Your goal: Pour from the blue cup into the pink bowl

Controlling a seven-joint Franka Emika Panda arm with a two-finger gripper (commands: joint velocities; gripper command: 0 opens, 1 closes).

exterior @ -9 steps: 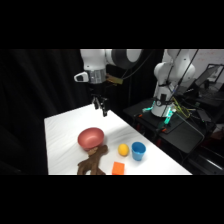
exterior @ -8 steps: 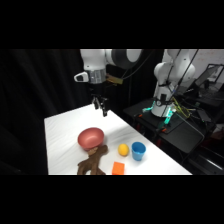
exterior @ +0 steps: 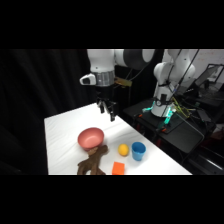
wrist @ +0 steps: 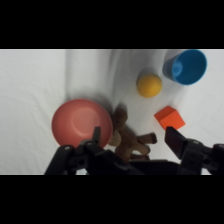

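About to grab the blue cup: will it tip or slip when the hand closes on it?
The blue cup stands upright, open end up, and looks small and light, so a nudge could probably tip it. Its smooth tapered wall may slide between the fingers. The yellow ball beside it would likely roll if bumped.

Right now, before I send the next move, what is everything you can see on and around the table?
bowl: one, pink, on the table toward its middle, touching the brown toy in the wrist view.
cup: one, blue, upright near the table's right edge, beside the ball.
ball: one, yellow, between the bowl and the cup.
block: one, orange, at the near edge, in front of the ball.
toy: one, brown and lumpy, in front of the bowl.
table: one, white, carrying all of these.
gripper: one, black fingers on a white arm, high above the brown toy, open, holding nothing.
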